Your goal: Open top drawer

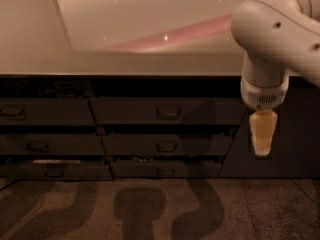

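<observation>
One gripper (262, 136), state we cannot tell, hangs low, right of the top drawer (130, 111); we risk hooking the lower handle (166, 146).

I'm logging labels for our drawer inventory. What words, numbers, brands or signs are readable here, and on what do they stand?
None can be read.
The top drawer and the other drawer fronts show only handles, no lettering.
The pale strip at the lower left carries nothing legible.
The gripper, hanging right of the top drawer, and the white arm bear no readable marking.
</observation>
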Controlling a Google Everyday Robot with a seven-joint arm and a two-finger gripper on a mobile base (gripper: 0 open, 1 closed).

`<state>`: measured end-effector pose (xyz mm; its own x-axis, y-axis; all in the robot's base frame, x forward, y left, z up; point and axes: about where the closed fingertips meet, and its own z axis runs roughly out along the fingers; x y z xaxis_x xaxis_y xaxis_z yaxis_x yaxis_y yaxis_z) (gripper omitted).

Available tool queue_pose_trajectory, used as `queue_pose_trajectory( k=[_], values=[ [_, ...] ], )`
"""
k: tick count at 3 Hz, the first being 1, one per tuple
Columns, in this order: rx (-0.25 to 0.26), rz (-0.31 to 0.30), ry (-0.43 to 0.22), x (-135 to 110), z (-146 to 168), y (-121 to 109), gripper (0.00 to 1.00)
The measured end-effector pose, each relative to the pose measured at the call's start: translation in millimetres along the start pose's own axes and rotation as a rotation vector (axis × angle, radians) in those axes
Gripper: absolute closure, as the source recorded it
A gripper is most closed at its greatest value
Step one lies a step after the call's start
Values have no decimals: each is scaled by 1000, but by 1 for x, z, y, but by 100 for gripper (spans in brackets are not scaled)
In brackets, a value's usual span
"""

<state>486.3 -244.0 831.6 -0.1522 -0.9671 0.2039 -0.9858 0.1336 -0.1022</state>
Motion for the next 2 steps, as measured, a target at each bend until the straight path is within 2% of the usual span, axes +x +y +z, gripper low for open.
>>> queue_pose_trajectory(
  k=[1, 2],
  values=[
    [124, 46, -49, 19, 24, 66, 0],
    [124, 45, -49, 18, 24, 66, 0]
  ],
)
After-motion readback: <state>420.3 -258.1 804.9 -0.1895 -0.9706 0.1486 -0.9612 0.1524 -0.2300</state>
